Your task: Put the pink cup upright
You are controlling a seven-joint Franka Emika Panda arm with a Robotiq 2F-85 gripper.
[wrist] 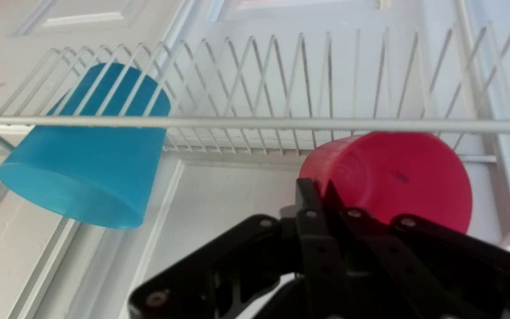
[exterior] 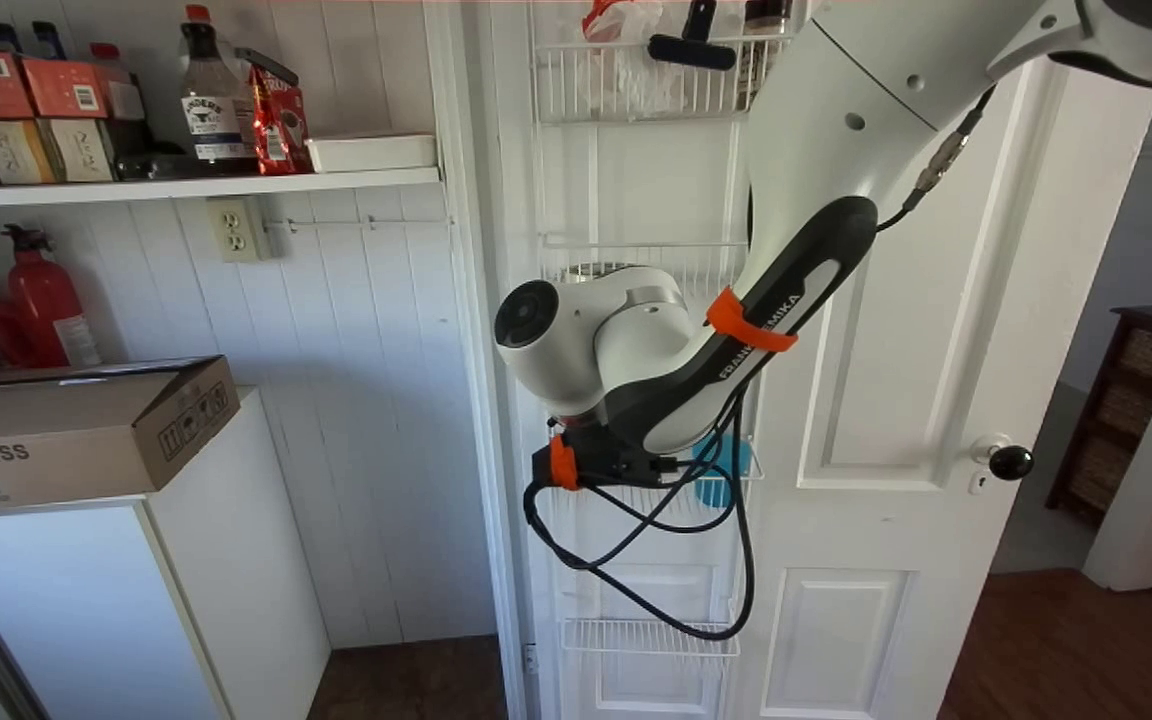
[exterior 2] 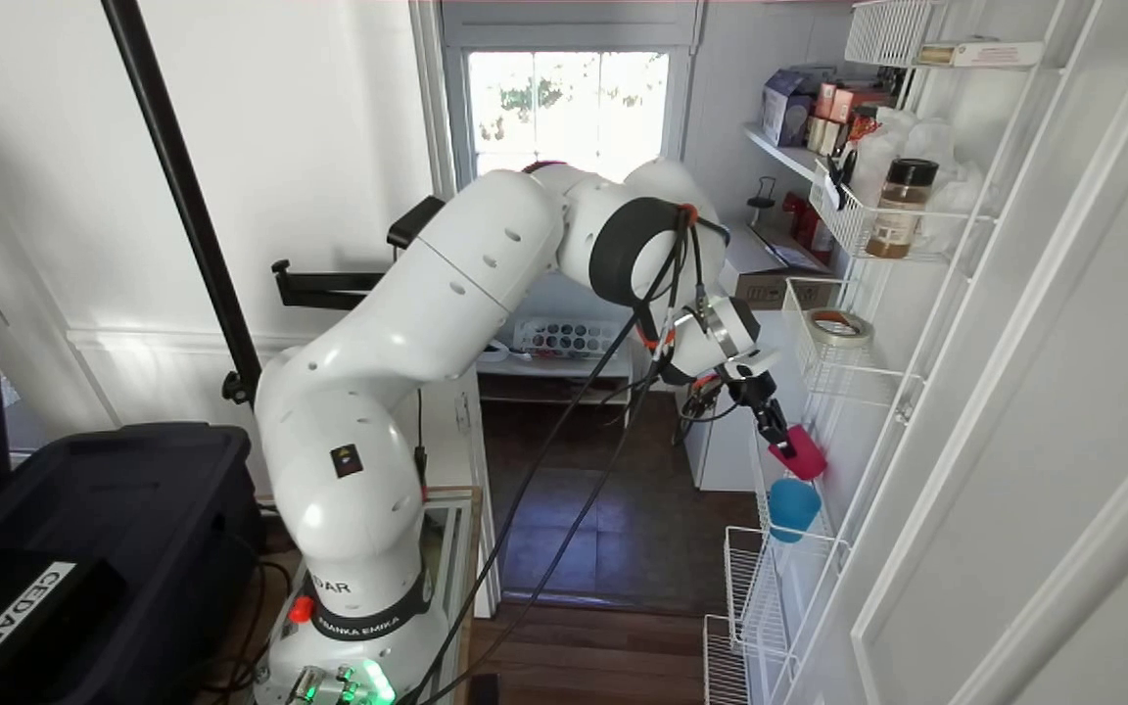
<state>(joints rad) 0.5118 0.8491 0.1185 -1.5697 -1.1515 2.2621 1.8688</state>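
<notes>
Wrist view: gripper [wrist: 324, 188] pinches pink cup [wrist: 396, 186] by rim; off-centre hold may twist if wire rail [wrist: 255, 123], twelve o'clock, catches it.

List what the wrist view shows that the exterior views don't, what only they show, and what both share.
Only the wrist view: a dark mark inside the pink cup and fingertips astride its rim.
Only the exterior views: the arm and cardboard box, in both; the door knob and the window, each in an exterior view.
Shared: the gripper at the pink cup, in the wrist view and in an exterior view; the blue cup, in all three.
</notes>
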